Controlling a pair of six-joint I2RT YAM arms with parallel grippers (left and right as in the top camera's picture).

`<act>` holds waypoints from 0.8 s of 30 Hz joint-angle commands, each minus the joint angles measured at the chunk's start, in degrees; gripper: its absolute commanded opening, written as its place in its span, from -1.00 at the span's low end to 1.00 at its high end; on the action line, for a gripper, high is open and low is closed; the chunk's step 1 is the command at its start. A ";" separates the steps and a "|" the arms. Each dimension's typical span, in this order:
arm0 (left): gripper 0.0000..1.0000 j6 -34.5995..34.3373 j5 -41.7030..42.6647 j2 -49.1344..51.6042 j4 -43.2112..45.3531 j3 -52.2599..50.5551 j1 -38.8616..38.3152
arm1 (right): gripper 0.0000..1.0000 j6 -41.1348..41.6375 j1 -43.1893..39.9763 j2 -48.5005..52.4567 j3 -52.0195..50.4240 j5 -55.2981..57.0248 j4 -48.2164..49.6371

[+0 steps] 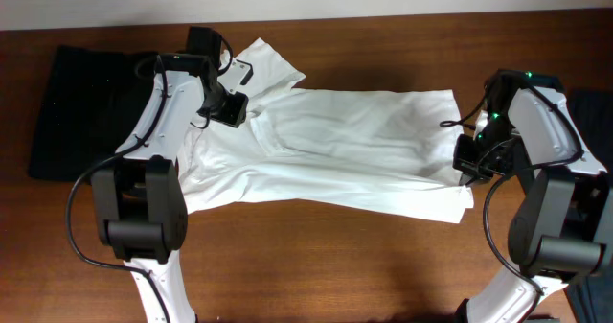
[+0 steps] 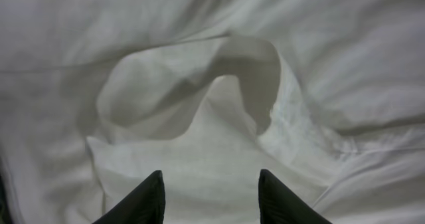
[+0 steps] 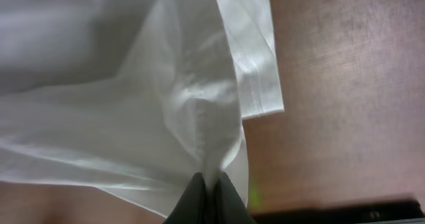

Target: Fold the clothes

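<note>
The white T-shirt (image 1: 354, 141) lies spread sideways across the middle of the brown wooden surface (image 1: 335, 256). It is rumpled, with its collar and sleeve end toward the left arm and its hem toward the right arm. One sleeve (image 1: 270, 62) fans out at the far edge of the cloth, and long creases run along the body. The left hand (image 1: 233, 110) sits over the collar end. In the left wrist view its two dark fingers (image 2: 149, 197) stand spread apart above the cloth with nothing gripped between them, and just ahead of them the fabric rises in a curled, hollow fold (image 2: 246, 84). The right hand (image 1: 471, 165) is at the hem end. In the right wrist view its fingers (image 3: 199, 197) are pressed together, pinching a gathered ridge of the white T-shirt that pulls the nearby cloth into tight pleats. Beside that pinch a stitched hem band (image 3: 255, 64) lies flat on the bare wood. Beyond the left arm a black garment (image 1: 81, 98) rests on the surface, apart from the shirt. A dark garment (image 1: 592, 107) shows at the edge behind the right arm, though its shape cannot be made out.
</note>
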 commanded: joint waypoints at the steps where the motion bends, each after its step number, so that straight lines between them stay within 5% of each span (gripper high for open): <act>1: 0.00 -0.15 4.72 -1.42 3.93 -1.68 0.15 | -0.92 -3.45 0.04 -0.94 0.90 -4.61 2.99; 5: 0.08 0.07 11.08 1.44 13.00 -2.45 -1.27 | -0.92 -4.68 0.07 -0.94 0.90 -8.09 5.05; 10: 0.04 0.07 11.41 4.44 11.15 -2.45 -4.20 | -0.92 -4.66 -0.02 -0.94 0.90 -8.11 5.16; 21: -0.17 0.04 2.19 5.14 9.97 -2.45 -4.76 | -0.92 -4.63 -0.07 -0.94 0.90 -8.09 5.60; 24: -0.56 0.04 4.76 5.46 7.04 -2.51 -5.05 | -0.92 -4.63 -0.07 -0.94 0.90 -8.09 5.68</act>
